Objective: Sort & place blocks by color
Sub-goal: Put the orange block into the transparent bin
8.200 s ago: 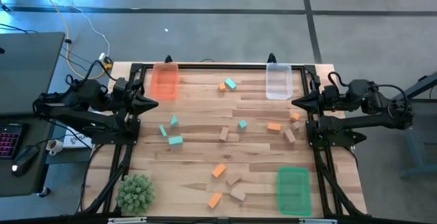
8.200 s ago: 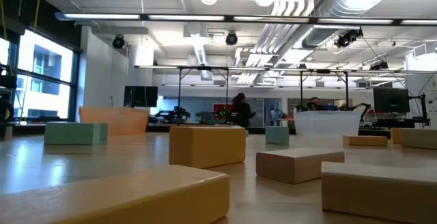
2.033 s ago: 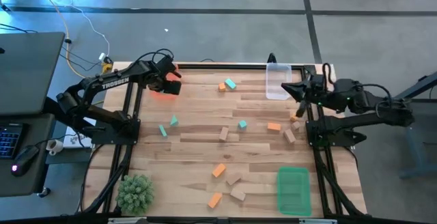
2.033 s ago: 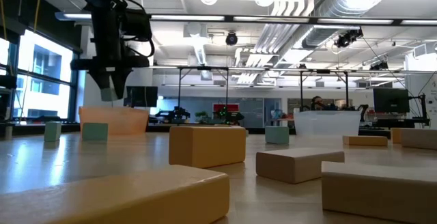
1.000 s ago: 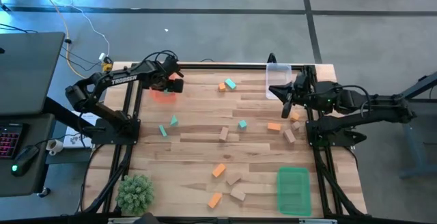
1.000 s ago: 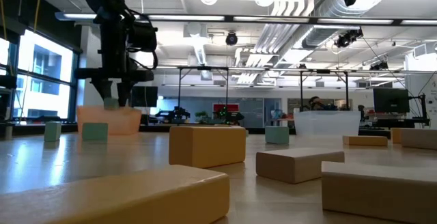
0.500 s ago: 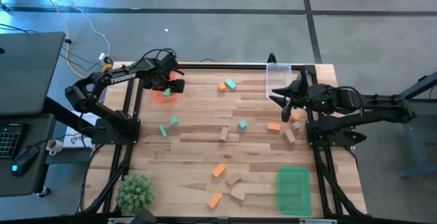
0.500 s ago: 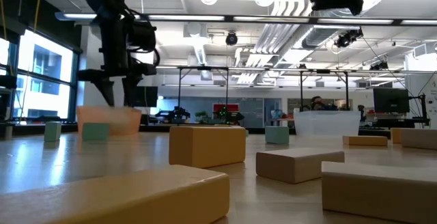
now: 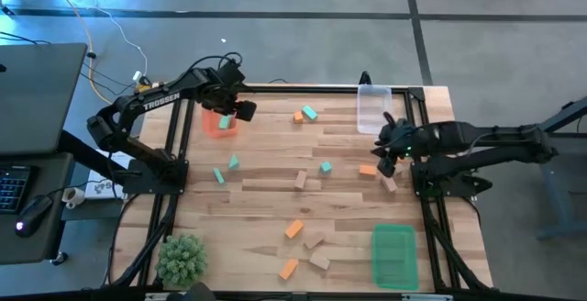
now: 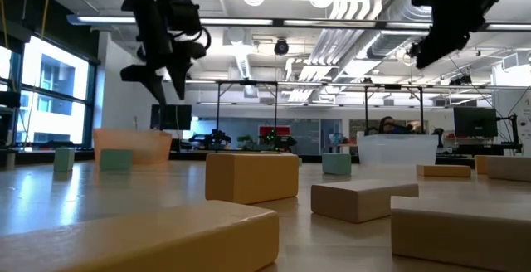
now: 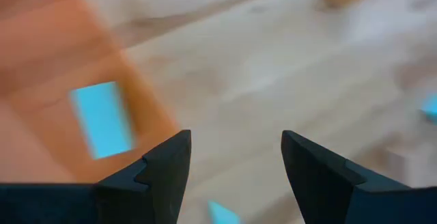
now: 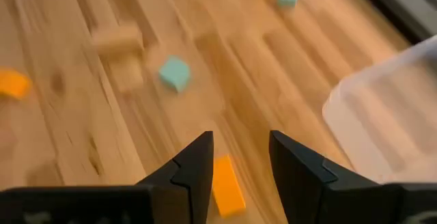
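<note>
From above, the left gripper (image 9: 237, 108) is seen raised over the table's far left corner, just beside the orange tray (image 9: 218, 123), in which a teal block (image 9: 224, 121) lies. The right gripper (image 9: 385, 150) is held near the right edge, above an orange block (image 9: 368, 170) and close to the clear tray (image 9: 373, 108). The remaining blocks are scattered over the wooden table (image 9: 266, 200): a teal and orange pair (image 9: 304, 114) at the far side, two teal pieces (image 9: 226, 169) at the left, a tan block (image 9: 301, 180) and a small teal one (image 9: 326, 167) at the middle, and orange and tan pieces (image 9: 305, 246) toward the near edge. The green tray (image 9: 394, 256) sits at the near right and a spiky green plant (image 9: 181, 258) at the near left.

At table height, both grippers (image 10: 158, 77) (image 10: 431, 44) are shown hanging well clear of the tabletop, with a tan block (image 10: 251, 176) large in the foreground.

In the left wrist view, the fingers (image 11: 167, 166) are seen spread apart with nothing between them; the teal block (image 11: 102, 119) rests inside the orange tray (image 11: 41, 101).

In the right wrist view, the fingers (image 12: 194, 166) are parted and empty, and the orange block (image 12: 228, 185) lies on the wood directly beyond the gap, with the clear tray (image 12: 389, 108) to one side.
</note>
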### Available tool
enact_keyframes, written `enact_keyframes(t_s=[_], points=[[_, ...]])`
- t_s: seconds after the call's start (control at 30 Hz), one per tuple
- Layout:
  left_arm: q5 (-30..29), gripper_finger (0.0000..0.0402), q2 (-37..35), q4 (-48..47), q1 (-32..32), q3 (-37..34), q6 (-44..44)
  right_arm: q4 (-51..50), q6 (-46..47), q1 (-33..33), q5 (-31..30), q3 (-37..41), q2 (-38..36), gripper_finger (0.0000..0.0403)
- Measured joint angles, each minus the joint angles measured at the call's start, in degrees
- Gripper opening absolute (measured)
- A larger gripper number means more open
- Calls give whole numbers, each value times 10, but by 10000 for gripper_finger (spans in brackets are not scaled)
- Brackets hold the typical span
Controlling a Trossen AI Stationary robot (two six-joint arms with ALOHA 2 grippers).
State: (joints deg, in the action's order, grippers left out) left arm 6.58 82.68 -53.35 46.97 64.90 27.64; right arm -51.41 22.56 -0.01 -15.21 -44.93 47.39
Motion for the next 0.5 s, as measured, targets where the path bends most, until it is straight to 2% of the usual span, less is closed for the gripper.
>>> enact_keyframes(t_s=[0.17, 0.4, 0.5], points=[[19, 215, -5, -2, -38, 19, -11, -15, 1, 0, 17, 0, 62, 131], [19, 215, -31, 0, -85, 27, -14, -46, -7, -4, 99, 0, 141, 131], [18, 215, -48, 0, -99, 27, -8, -49, -29, -16, 108, 0, 169, 131]])
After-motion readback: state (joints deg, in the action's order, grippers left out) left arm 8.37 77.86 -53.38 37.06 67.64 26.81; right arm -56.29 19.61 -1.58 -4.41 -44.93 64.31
